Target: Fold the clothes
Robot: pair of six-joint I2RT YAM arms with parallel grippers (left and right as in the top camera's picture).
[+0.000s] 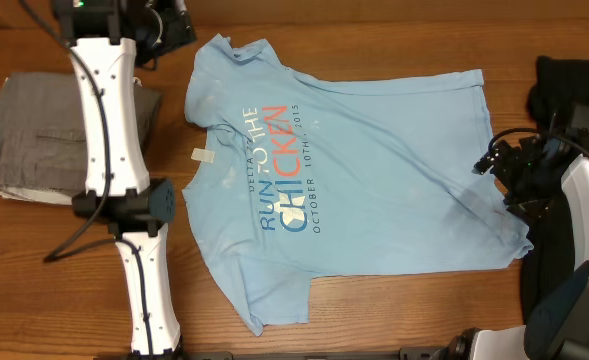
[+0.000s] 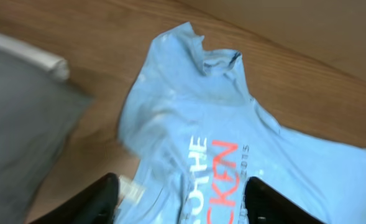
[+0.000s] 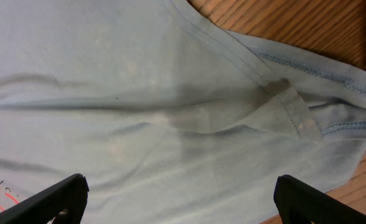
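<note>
The left wrist view was blurred throughout, and the bottom edge cut off the two dark fingers (image 2: 99, 200) of the left hand (image 2: 183, 202) and the lower part of the blue-and-red print (image 2: 210, 168) on the light blue cotton T-shirt (image 2: 189, 99). The folded grey cloth (image 2: 21, 124) ran off the left edge there; from overhead the white left arm (image 1: 104, 110) covered part of it. The right hand (image 3: 186, 202) showed only two black fingertips (image 3: 52, 196) at the bottom of its own view, and overhead its jaws were visible, open at the right side of the shirt. The black cloth (image 1: 574, 85) was cut by the right edge.
</note>
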